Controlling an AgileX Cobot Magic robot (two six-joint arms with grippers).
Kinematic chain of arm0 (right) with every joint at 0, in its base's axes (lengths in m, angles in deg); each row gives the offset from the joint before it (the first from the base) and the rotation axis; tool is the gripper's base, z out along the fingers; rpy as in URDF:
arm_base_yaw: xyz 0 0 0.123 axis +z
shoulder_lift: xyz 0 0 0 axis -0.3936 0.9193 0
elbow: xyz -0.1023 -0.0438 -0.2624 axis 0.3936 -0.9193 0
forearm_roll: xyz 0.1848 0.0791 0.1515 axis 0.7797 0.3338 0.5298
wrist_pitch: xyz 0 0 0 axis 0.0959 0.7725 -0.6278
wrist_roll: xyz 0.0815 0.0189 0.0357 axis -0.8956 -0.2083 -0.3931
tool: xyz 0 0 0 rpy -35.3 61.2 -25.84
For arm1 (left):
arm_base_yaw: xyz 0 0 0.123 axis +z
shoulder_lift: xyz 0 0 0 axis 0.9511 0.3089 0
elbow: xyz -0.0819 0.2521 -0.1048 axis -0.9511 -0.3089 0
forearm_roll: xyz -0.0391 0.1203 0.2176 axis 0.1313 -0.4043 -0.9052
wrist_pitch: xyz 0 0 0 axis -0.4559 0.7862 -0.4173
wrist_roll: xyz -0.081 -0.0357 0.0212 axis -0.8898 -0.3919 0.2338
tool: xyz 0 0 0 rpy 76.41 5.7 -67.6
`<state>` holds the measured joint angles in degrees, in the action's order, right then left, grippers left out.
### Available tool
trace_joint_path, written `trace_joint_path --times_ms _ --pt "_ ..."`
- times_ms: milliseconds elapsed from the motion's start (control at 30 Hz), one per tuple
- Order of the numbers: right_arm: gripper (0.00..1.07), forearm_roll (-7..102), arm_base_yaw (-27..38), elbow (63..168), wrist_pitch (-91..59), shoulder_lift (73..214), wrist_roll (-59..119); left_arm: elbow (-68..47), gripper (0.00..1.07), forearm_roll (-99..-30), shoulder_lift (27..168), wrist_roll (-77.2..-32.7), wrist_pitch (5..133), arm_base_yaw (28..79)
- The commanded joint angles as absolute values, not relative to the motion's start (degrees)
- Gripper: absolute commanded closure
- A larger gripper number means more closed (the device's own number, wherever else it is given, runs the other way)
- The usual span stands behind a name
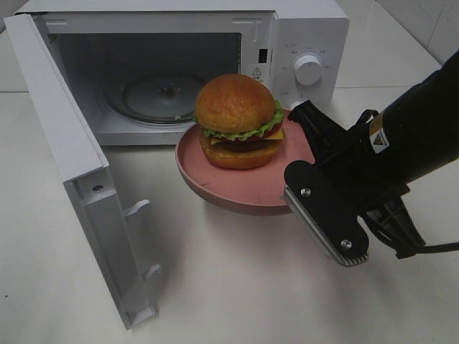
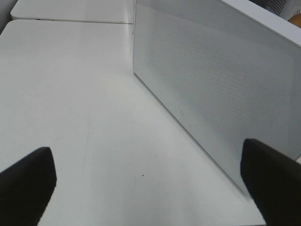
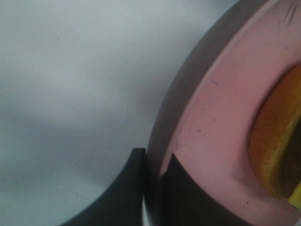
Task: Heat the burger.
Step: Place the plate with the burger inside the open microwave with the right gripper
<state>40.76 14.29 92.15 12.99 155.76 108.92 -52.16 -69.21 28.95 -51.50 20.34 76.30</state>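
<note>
The microwave [image 1: 301, 43] is seen open. The burger [image 1: 239, 122] is held before it on the plate [image 1: 237, 195], whose rim is pinched by the right gripper [image 3: 154, 156]; the left gripper [image 2: 146, 157] is spread wide. Loading, closing and starting are left.

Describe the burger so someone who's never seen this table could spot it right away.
Find the white microwave with its door swung open. In front of the opening, the right gripper holds a pink plate by its rim. The burger sits on it: tall, with glossy brown buns and a green lettuce frill.
</note>
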Motion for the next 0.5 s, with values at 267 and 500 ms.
trace_joint_path --times_ms 267,500 --pt "1.07 43.97 12.92 93.36 8.35 154.85 115.34 -52.33 0.07 -68.58 27.92 -51.56 20.68 76.30" --pt "1.07 45.63 12.92 93.36 4.51 156.51 115.68 -52.33 0.07 -68.58 27.92 -51.56 20.68 76.30"
